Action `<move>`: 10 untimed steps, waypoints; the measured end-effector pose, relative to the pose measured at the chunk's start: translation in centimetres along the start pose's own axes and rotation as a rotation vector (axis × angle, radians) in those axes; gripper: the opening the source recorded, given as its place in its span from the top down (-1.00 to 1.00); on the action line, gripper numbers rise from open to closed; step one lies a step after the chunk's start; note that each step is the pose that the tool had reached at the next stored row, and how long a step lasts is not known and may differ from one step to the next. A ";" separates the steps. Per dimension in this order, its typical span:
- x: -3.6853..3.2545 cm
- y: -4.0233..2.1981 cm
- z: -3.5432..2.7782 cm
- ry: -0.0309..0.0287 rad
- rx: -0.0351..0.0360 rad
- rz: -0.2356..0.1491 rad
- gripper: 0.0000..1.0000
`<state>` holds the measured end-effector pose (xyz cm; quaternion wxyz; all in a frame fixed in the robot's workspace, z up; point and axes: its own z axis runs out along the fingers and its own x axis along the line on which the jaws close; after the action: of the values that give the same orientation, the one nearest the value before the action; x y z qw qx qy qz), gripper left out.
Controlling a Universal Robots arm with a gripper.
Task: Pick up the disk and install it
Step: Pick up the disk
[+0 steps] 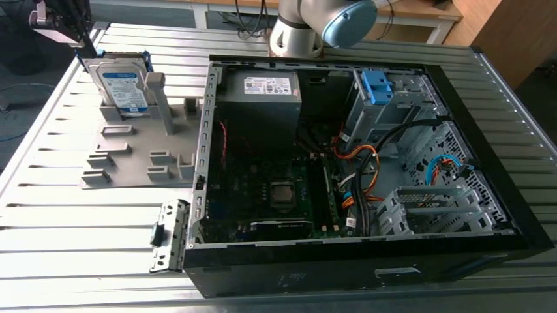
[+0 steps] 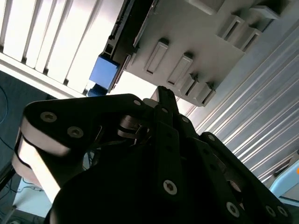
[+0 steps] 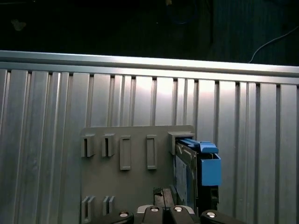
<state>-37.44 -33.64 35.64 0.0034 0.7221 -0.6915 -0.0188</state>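
Your tool (image 1: pixel 85 45) hangs in the upper left of the exterior view, just above the disk (image 1: pixel 122 83). The disk stands on edge in the grey holder (image 1: pixel 113 153) on the ribbed worktop (image 1: pixel 78 222), left of the open computer case (image 1: pixel 366 274). The tool is closed.

For the pick, I judge you should square up over the disk's top edge, keep clear of the blue bracket (image 3: pixel 209 169), and lift straight out of the slot.

The disk's white-and-blue label and the white sticker on the power supply (image 1: pixel 261 104) carry print too small to read.
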 end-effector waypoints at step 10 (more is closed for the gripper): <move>0.00 0.00 0.00 0.0024 -0.0015 -0.069 0.79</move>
<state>-37.44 -33.64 35.64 0.0042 0.7457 -0.6660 -0.0185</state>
